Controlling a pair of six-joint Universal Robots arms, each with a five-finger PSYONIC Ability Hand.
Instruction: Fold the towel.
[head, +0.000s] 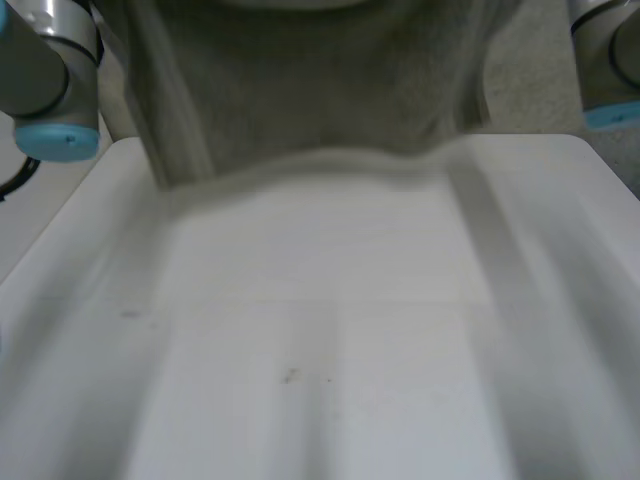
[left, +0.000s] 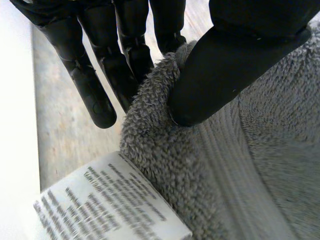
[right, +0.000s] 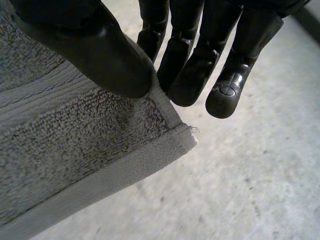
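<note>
White table (head: 330, 350) sits below a grey towel (head: 320, 90) pinched by left hand (left: 225, 65) and right hand (right: 100, 50).

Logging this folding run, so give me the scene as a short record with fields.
towel: grey terry, held up, hanging at the far side of the table
left hand: thumb and fingers pinch the towel's edge, beside its white label
right hand: thumb and fingers pinch a hemmed corner
table: white
fold: not yet made
</note>
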